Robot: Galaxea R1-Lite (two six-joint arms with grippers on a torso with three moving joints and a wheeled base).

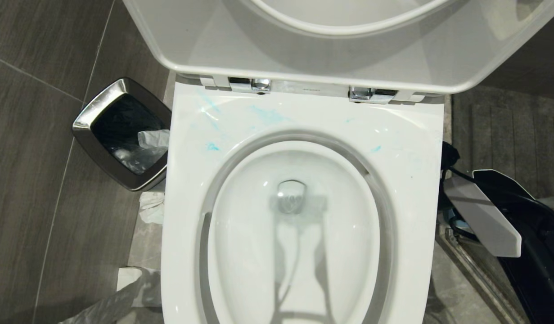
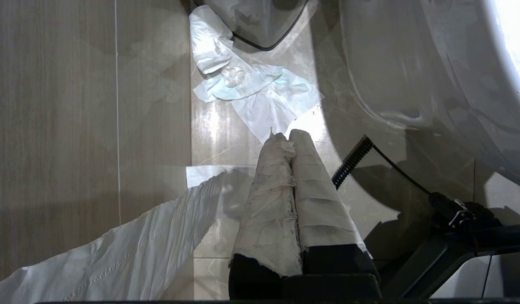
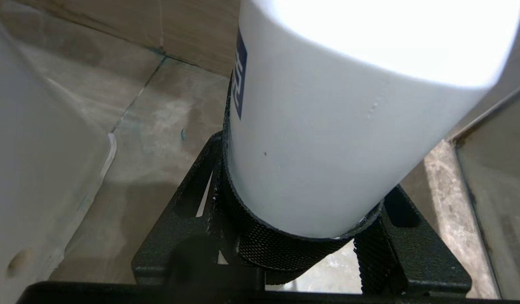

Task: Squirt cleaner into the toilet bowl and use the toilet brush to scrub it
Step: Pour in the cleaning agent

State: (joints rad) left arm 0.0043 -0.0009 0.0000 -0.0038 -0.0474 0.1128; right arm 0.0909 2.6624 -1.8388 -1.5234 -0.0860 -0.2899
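Beside the toilet bowl [image 1: 304, 216], the right tool [image 3: 302, 236] clamps a white, blue-marked cylinder [image 3: 327, 126], top cut off.

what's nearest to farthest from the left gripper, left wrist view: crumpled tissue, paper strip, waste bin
1-2. crumpled tissue, just ahead of the left gripper, and paper strip, alongside it: too close to call
3. waste bin, beyond the tissue

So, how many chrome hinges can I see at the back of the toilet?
2. The left hinge and the right hinge both sit at the rim's back edge, under the raised lid. None seems hidden.
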